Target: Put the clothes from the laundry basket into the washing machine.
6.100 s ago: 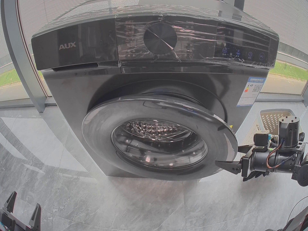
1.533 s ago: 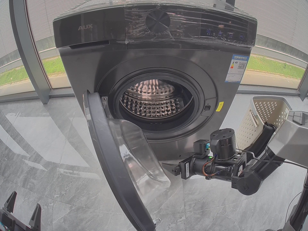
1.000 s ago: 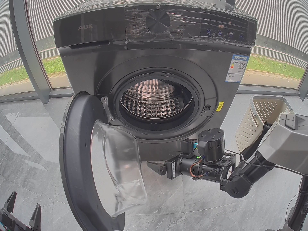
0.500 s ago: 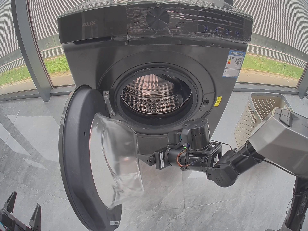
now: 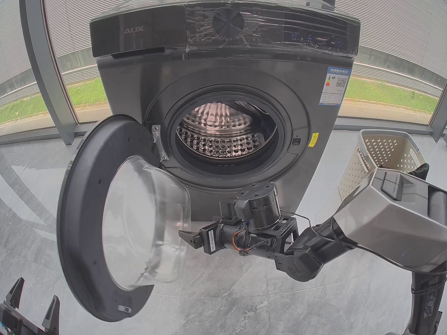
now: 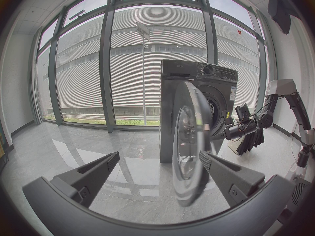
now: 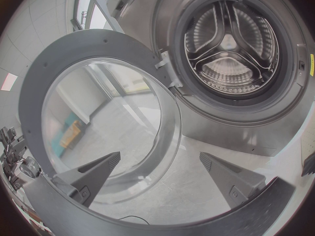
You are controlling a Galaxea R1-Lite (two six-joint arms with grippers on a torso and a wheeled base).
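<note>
The grey washing machine (image 5: 223, 70) stands in front of me with its round door (image 5: 79, 210) swung wide to the left. The steel drum (image 5: 219, 131) looks empty. A white laundry basket (image 5: 382, 157) sits on the floor to the machine's right, and a dark garment (image 6: 251, 141) hangs at its side. My right gripper (image 5: 186, 239) is open, low before the machine, its tips next to the door's glass bowl (image 5: 144, 219). The right wrist view has that gripper (image 7: 159, 154) with nothing between its fingers. My left gripper (image 5: 32, 303) is open at the lower left, far from the machine.
Grey polished floor tiles (image 5: 242, 298) spread around the machine. Tall windows (image 5: 56, 47) with dark frames stand behind it. The open door takes up the space left of the opening.
The door went from slightly ajar to wide open, swinging leftward. My right gripper moved left along with it. The head camera has shifted, so the machine sits farther off.
</note>
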